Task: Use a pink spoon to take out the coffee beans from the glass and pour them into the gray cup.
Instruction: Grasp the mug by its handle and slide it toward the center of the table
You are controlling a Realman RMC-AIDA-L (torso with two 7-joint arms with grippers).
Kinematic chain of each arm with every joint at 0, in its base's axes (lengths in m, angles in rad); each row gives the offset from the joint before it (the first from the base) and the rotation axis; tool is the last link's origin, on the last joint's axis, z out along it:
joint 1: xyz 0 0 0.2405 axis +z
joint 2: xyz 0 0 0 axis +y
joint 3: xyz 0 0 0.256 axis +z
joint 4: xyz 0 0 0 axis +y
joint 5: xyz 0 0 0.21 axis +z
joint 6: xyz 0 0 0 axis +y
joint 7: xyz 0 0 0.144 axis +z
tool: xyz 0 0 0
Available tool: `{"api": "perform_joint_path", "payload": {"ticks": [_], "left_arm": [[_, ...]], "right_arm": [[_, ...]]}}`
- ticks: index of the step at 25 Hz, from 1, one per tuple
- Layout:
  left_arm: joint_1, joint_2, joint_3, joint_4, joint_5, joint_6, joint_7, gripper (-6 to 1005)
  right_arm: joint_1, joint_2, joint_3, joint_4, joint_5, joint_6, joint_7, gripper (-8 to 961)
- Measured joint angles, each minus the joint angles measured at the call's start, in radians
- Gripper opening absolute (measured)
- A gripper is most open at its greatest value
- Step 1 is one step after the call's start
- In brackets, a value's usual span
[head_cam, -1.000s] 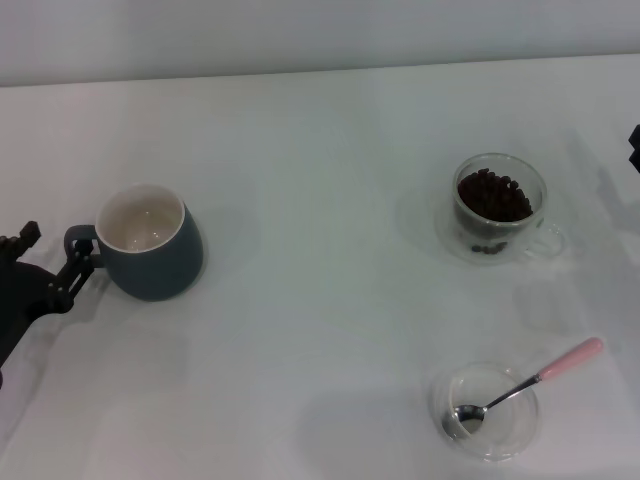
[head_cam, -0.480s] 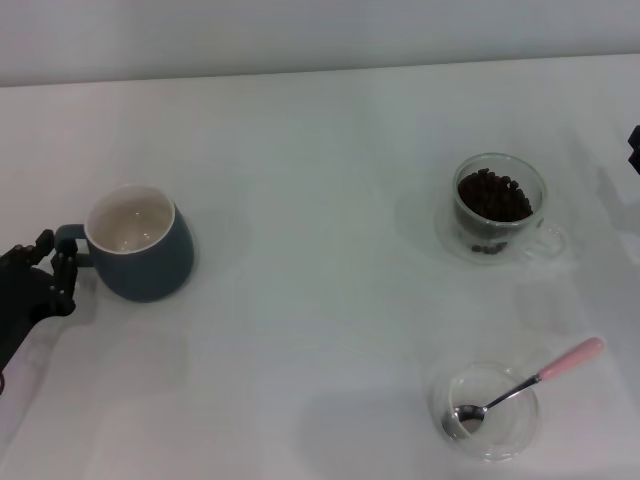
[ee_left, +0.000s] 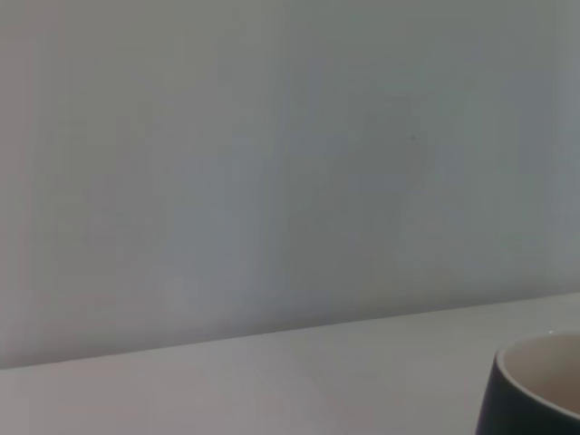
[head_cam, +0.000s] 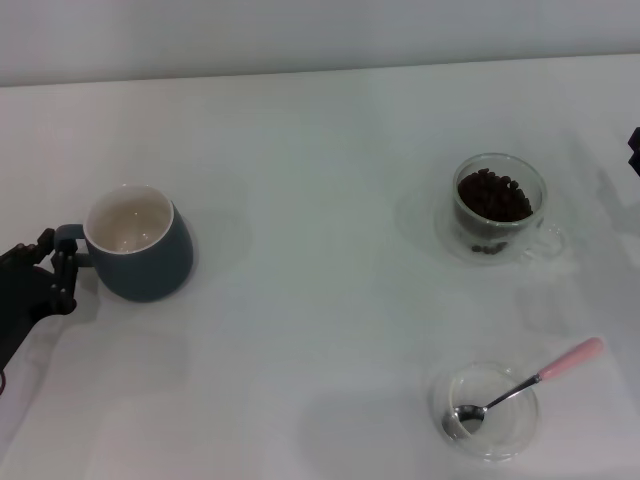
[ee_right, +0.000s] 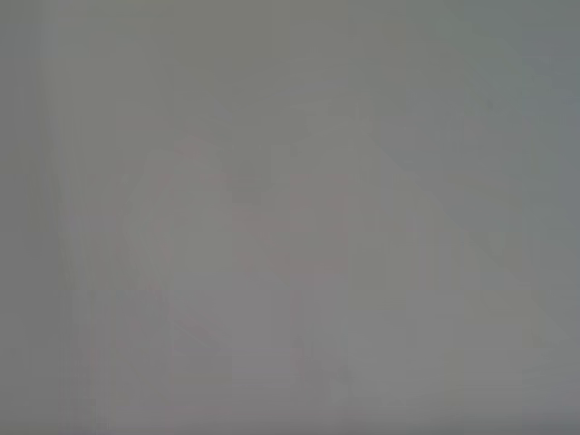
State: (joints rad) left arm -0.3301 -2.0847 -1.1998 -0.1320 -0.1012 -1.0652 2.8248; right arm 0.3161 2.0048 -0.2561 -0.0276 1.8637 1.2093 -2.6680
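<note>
Left gripper (head_cam: 58, 262) is pinching its jaws on the loop handle of the round gray cup (head_cam: 140, 245) — right gripper's jaws, can't tell.

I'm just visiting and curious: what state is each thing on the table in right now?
gray cup: upright, empty.
glass: upright, holding coffee beans.
pink spoon: untouched, bowl resting in small clear dish.
left gripper: at the cup's handle.
right gripper: barely in view.

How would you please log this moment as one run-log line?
left gripper: at gray cup handle | right gripper: barely in view, table's far right | pink spoon: in glass dish | coffee beans: in glass
</note>
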Motion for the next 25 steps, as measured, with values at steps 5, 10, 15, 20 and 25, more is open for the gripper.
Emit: {"api": "perform_joint_path", "payload": {"ticks": [5,10,15,20,25], "left_arm": [[-0.008,0.000,0.032,-0.003,0.003,0.001,0.000,187],[-0.018,0.001,0.107,-0.037,0.011,0.006,-0.005,184],[-0.038,0.002,0.191,-0.085,0.012,0.038,-0.007,183],[-0.059,0.002,0.251,-0.113,0.012,0.040,-0.008,183],[-0.095,0.002,0.306,-0.118,0.013,0.042,-0.033,184]], "right_arm": [[0.003,0.000,0.000,0.000,0.000,0.001,0.002,676],[0.007,0.001,0.000,0.000,-0.001,0.001,0.003,677],[0.009,0.001,0.000,0.000,-0.002,0.001,0.003,677],[0.009,0.002,0.000,0.003,-0.002,0.002,0.004,677],[0.009,0.002,0.000,0.009,-0.001,0.003,0.004,677]]}}
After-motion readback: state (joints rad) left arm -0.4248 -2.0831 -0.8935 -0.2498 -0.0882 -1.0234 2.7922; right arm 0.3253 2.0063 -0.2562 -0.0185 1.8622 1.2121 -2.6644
